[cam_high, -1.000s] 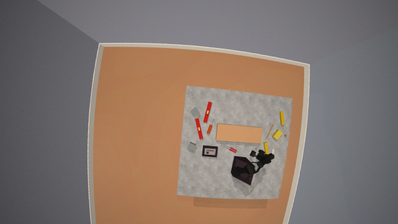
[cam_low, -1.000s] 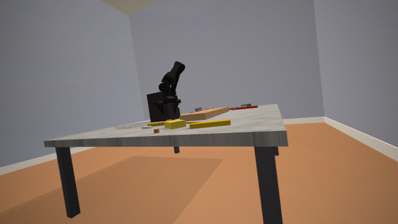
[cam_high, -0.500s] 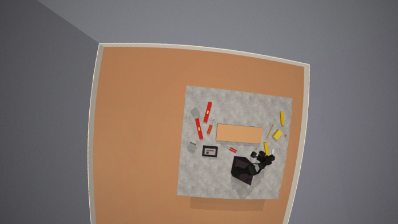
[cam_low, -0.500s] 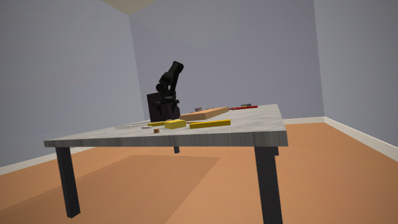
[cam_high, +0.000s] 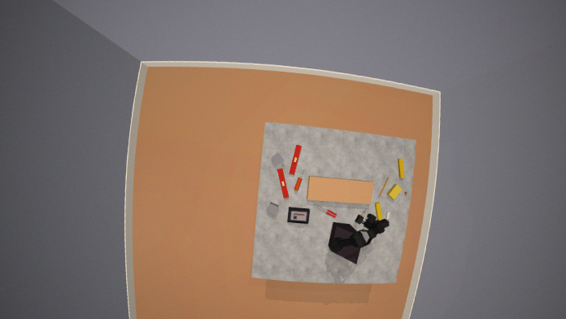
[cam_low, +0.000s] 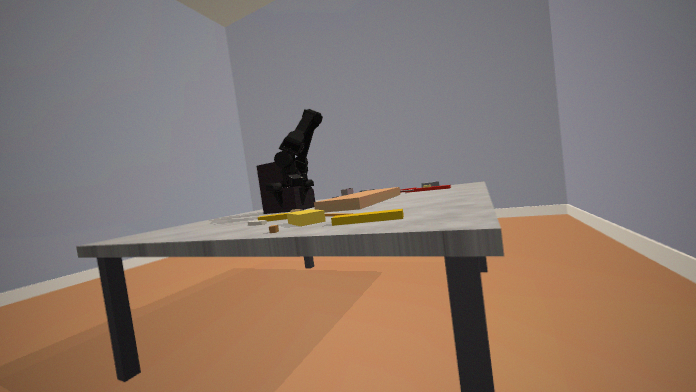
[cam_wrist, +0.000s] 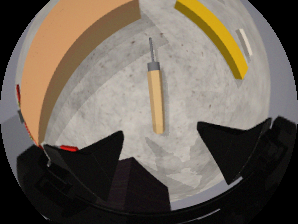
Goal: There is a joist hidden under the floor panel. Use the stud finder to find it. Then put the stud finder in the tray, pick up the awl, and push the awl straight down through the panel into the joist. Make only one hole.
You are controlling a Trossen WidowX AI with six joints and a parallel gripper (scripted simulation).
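The wrist view shows what the other two hide: a slim awl with a pale wooden handle and grey metal tip (cam_wrist: 156, 92) lies flat on the mottled grey table (cam_wrist: 100, 106), tip pointing away from the camera, in line with the gap between the black tool's (cam_wrist: 161, 137) two fingers. The tool is spread wide and empty. To the left of the awl in that view runs the edge of the thick tan wooden floor panel (cam_wrist: 67, 50); to the right lies a long yellow bar (cam_wrist: 209, 26).

From the top view the awl is almost wholly covered by the arm, but the layout is plain: the floor panel (cam_high: 340, 190) sits mid-table, and well to its left a dark rectangular tray (cam_high: 298, 215) holds a pale flat stud finder (cam_high: 299, 215). Red bars (cam_high: 295, 159), a small red tool (cam_high: 327, 211) and grey blocks (cam_high: 277, 159) lie on the left, yellow pieces (cam_high: 394, 191) on the right.

The exterior view alone shows the table's dark legs (cam_low: 119, 320) and the arm bent steeply down beside its dark base box (cam_low: 272, 192).

No writing can be read anywhere.
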